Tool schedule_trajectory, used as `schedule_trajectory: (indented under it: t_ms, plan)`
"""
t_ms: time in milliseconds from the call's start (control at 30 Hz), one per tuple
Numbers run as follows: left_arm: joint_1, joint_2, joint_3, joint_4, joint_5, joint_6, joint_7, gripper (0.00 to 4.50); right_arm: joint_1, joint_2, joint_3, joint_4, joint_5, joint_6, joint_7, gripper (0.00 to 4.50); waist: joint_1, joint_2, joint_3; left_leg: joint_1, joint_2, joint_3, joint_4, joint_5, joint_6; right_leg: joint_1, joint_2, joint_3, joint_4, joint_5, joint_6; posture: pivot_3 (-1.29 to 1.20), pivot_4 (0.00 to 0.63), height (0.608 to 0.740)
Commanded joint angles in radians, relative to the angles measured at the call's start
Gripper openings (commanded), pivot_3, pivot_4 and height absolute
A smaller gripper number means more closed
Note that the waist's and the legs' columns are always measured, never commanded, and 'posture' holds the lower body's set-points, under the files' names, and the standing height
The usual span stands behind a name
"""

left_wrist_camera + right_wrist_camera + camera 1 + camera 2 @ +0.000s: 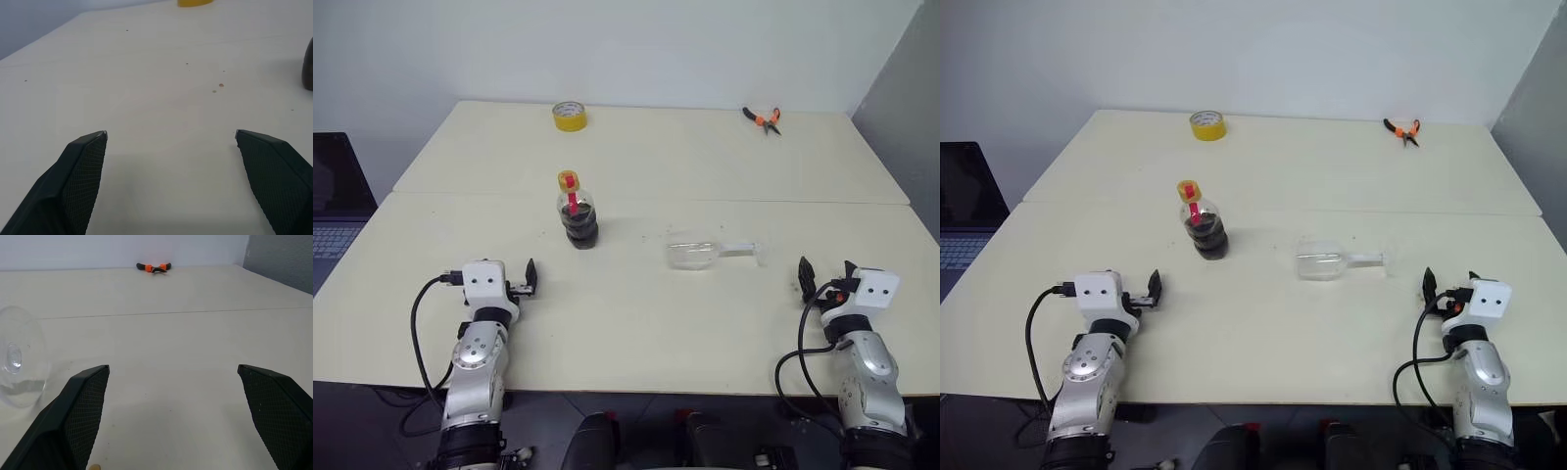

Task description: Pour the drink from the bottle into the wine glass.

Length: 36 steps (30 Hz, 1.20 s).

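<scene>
Room: pale wall behind, with a grey panel at the robot's right and a dark laptop off the desk's left edge.
Desk: two cream desk tops butted together, the seam running across just behind the bottle; we see a few small specks on the near top.
Bottle: our bottle stands upright on the near desk top, left of centre, yellow cap on and red strip down the neck.
Drink: the drink is dark and sits in the lower body of the bottle; none of it has gone anywhere else that we can see.
Wine glass: the wine glass lies on its side to the right of the bottle and well apart from it, bowl towards the bottle, foot towards the robot's right, and it looks empty.
Left tool: our left tool hovers near the front edge of the desk with its fingers spread wide and nothing between them; the bottle is ahead of it and a little to its right.
Right tool: our right tool is likewise spread wide and empty near the front right, with the glass's foot ahead and to its left.
Progress: we judge nothing is done yet; the glass wants standing upright, the cap wants removing, and the pour remains.
Clutter: a yellow tape roll and orange-handled pliers lie along the far edge, well clear of our work.
</scene>
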Motion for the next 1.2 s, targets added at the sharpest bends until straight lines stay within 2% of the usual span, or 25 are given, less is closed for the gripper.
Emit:
schedule_trajectory:
  t_ms: [33, 433, 600, 833, 1067, 1200]
  plan:
    - [-0.001, 0.013, -0.013, -0.014, 0.028, -0.032, 0.002, 4.44, -0.003, -0.001, -0.006, -0.024, 0.004, -0.017, 0.000, 4.50, 0.000, 0.000, 0.000, 0.000, 0.000, 0.000, 0.000, 0.000, 0.000, 0.000, 0.000, 0.000, 0.000, 0.000, 0.000, 0.00, 0.150, 0.740]
    - [0.011, 0.028, 0.001, -0.031, -0.003, -0.034, -0.044, 4.44, 0.002, 0.002, 0.008, -0.041, 0.005, -0.016, 0.014, 4.50, 0.000, 0.000, 0.000, 0.000, 0.000, 0.000, 0.000, 0.000, 0.000, 0.000, 0.000, 0.000, 0.000, 0.000, 0.000, 0.00, 0.150, 0.740]
    - [0.009, 0.021, 0.004, -0.071, -0.019, 0.031, -0.040, 4.44, 0.023, 0.006, 0.013, -0.072, 0.008, -0.015, 0.015, 4.50, 0.000, 0.000, 0.000, 0.000, 0.000, 0.000, 0.000, 0.000, 0.000, 0.000, 0.000, 0.000, 0.000, 0.000, 0.000, 0.00, 0.150, 0.740]
    - [-0.007, 0.011, -0.024, -0.097, 0.008, 0.025, -0.024, 4.44, 0.055, 0.007, 0.019, -0.129, 0.016, -0.007, 0.025, 4.50, 0.000, 0.000, 0.000, 0.000, 0.000, 0.000, 0.000, 0.000, 0.000, 0.000, 0.000, 0.000, 0.000, 0.000, 0.000, 0.00, 0.150, 0.740]
    - [0.003, 0.009, -0.016, -0.138, -0.086, 0.007, -0.123, 4.44, 0.151, -0.043, 0.083, -0.361, 0.087, 0.074, 0.155, 4.50, -0.001, 0.001, 0.001, 0.000, 0.000, 0.000, 0.000, 0.000, 0.000, 0.000, 0.000, 0.000, 0.000, 0.000, 0.000, 0.00, 0.150, 0.740]
    - [0.005, 0.022, -0.041, -0.168, -0.098, 0.019, -0.168, 4.44, 0.218, -0.122, 0.152, -0.556, 0.120, 0.160, 0.244, 4.50, 0.001, 0.001, 0.001, 0.000, 0.000, -0.001, 0.000, 0.000, 0.000, 0.000, 0.000, -0.001, -0.001, 0.000, 0.000, 0.00, 0.150, 0.740]
